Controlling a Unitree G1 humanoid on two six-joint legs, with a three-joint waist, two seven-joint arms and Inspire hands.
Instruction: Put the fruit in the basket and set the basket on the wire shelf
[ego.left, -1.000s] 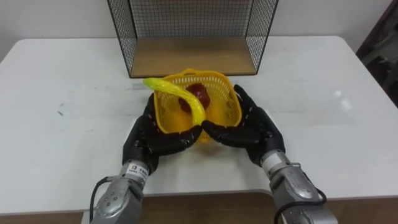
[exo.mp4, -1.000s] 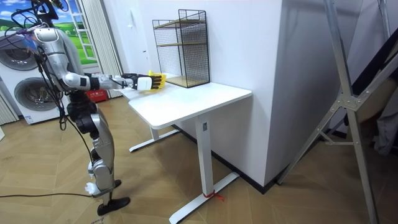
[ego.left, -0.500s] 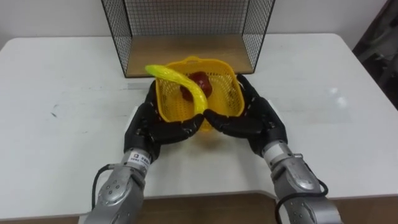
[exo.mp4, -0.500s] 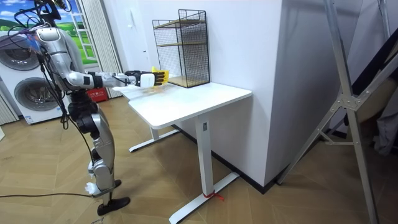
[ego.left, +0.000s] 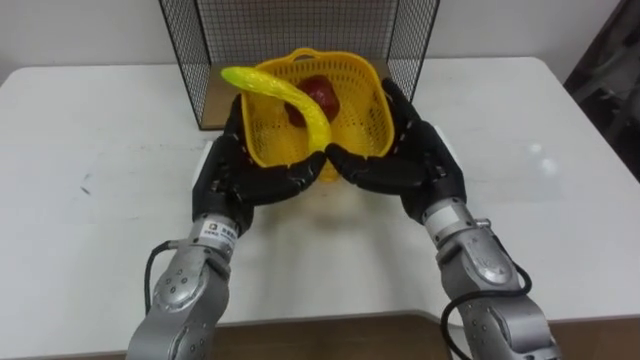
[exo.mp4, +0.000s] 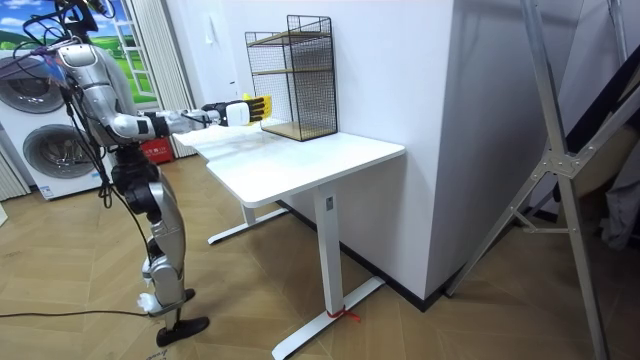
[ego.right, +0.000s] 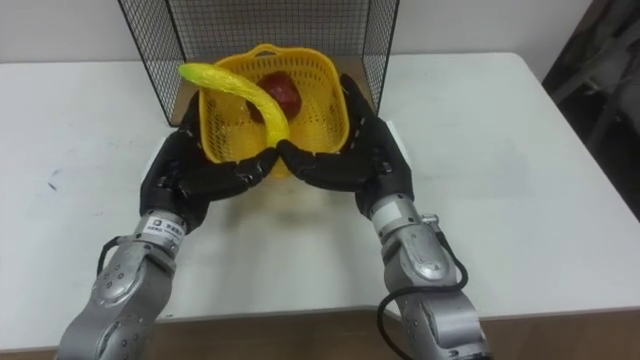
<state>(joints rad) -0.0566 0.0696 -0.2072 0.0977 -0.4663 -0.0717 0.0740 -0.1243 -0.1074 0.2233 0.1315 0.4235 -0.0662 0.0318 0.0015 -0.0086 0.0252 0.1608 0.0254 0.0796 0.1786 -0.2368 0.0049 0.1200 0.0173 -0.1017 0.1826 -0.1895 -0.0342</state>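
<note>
— Basket status: where is it, and what holds it?
— You have the basket (ego.left: 275, 130) lifted clear of the table (ego.left: 90, 200), right at the open near face of the wire shelf (ego.left: 190, 50); your left hand (ego.left: 240, 180) and right hand (ego.left: 410, 165) cup it from either side, fingers along its sides and thumbs meeting at its near rim, so it is squeezed between both hands.
— Fruit?
— Both in; the red fruit (ego.left: 320, 95) lies on the basket's floor; the banana (ego.left: 290, 95) arches over the left rim and juts out to the left; that overhang is probably why you cradle it two-handed rather than by one edge.
— What remains?
— Only the placing, by the look of it; you need to carry it farther in and lower it onto the shelf's bottom board; mind the banana's tip beside the left mesh wall, since a snag there could flip it out.
</note>
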